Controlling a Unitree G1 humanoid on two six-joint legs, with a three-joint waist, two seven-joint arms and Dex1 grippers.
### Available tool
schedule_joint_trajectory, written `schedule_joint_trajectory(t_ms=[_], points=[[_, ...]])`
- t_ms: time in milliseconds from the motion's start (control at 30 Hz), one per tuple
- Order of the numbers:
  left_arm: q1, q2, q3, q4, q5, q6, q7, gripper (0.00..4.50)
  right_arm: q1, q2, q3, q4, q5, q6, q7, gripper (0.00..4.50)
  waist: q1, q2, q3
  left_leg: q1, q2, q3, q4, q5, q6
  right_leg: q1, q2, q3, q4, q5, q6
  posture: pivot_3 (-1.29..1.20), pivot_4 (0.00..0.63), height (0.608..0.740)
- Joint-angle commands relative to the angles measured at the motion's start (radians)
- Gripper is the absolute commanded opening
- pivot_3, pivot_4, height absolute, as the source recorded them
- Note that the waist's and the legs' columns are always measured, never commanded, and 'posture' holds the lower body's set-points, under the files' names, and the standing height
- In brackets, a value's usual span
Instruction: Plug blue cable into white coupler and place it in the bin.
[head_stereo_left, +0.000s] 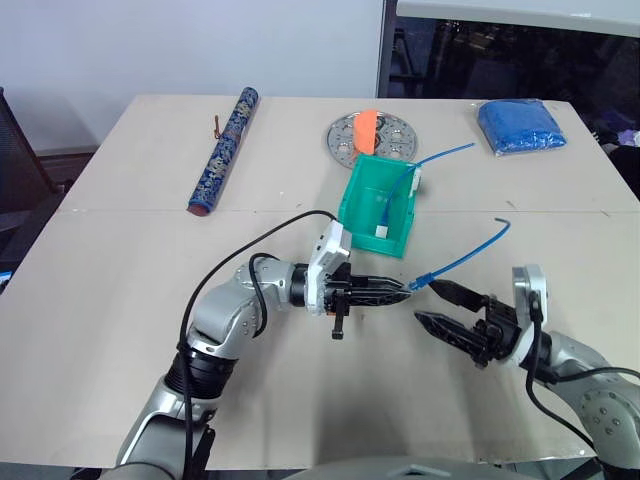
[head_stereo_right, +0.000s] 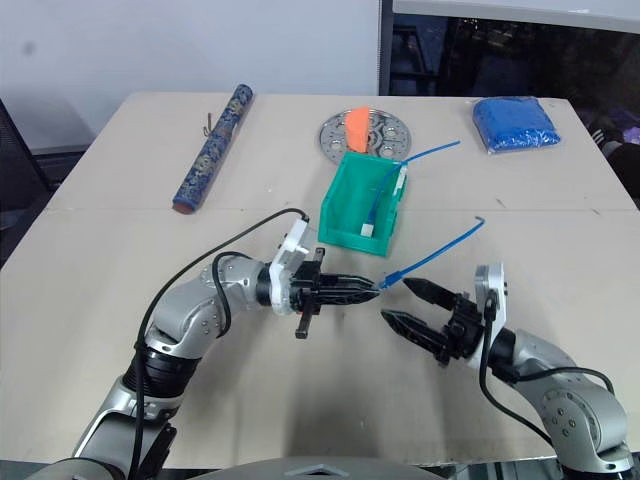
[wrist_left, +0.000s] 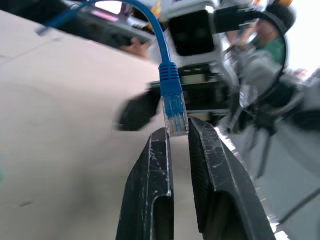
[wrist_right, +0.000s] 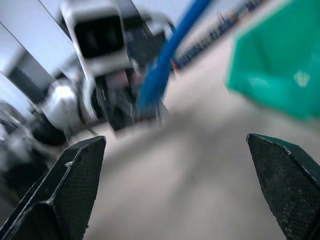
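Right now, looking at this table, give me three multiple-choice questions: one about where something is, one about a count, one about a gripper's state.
1. Where does the orange piece lie?
A. on the round perforated metal plate
B. in the teal-green plastic bin
C. on the folded blue cloth pad

2. How many thin bright-blue cables show?
A. one
B. two
C. four

3. How is the left gripper?
A. wide open
B. shut on a blue cable's clear plug
C. shut on the long patterned blue roll

Answers:
1 A, it rests on the plate behind the bin.
2 B, one trails from the bin, one is held.
3 B, its fingers pinch the plug, while the right gripper is open.
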Motion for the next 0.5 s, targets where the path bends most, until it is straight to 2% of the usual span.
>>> schedule_joint_trajectory(t_ms=[33,100,167,267,367,500], points=[[-0.004,-0.011,0.043,-0.037,-0.067,0.047,0.022,0.02,-0.036,0.013,0.002,-0.047,0.092,0.03,-0.046,4.24,0.001,0.0,0.0,0.0,0.0,0.0,0.0,0.0,0.0,0.0,0.0,0.0,0.0,0.0,0.0,0.0,0.15,0.74],[-0.008,-0.01,0.046,-0.036,-0.076,0.06,0.021,0.0,-0.051,0.017,-0.001,-0.052,0.123,0.04,-0.064,3.39,0.001,0.0,0.0,0.0,0.0,0.0,0.0,0.0,0.0,0.0,0.0,0.0,0.0,0.0,0.0,0.0,0.15,0.74],[-0.007,-0.009,0.046,-0.036,-0.082,0.069,0.019,0.0,-0.064,0.017,-0.009,-0.056,0.159,0.046,-0.074,2.82,0.0,0.0,0.0,0.0,0.0,0.0,0.0,0.0,0.0,0.0,0.0,0.0,0.0,0.0,0.0,0.0,0.15,0.74],[0.005,0.001,0.036,-0.04,-0.082,0.076,0.006,0.0,-0.079,0.002,-0.013,-0.06,0.196,0.055,-0.076,1.28,-0.001,0.0,0.0,0.0,0.0,0.0,0.0,0.0,0.0,0.0,0.0,0.0,-0.001,0.0,0.0,0.0,0.15,0.74],[0.012,0.005,0.035,-0.039,-0.085,0.091,0.009,0.0,-0.082,-0.01,-0.012,-0.065,0.224,0.06,-0.076,0.08,0.0,0.0,0.0,0.0,0.0,0.0,0.0,0.0,0.0,0.0,0.0,0.0,-0.001,0.0,0.0,0.0,0.15,0.74],[0.013,0.0,0.033,-0.027,-0.054,0.084,0.05,0.0,-0.084,-0.013,-0.01,-0.061,0.232,0.057,-0.077,0.08,0.0,0.0,0.0,0.0,0.0,0.0,0.0,0.0,0.0,0.0,0.0,0.0,-0.001,0.0,0.0,0.0,0.15,0.74]])
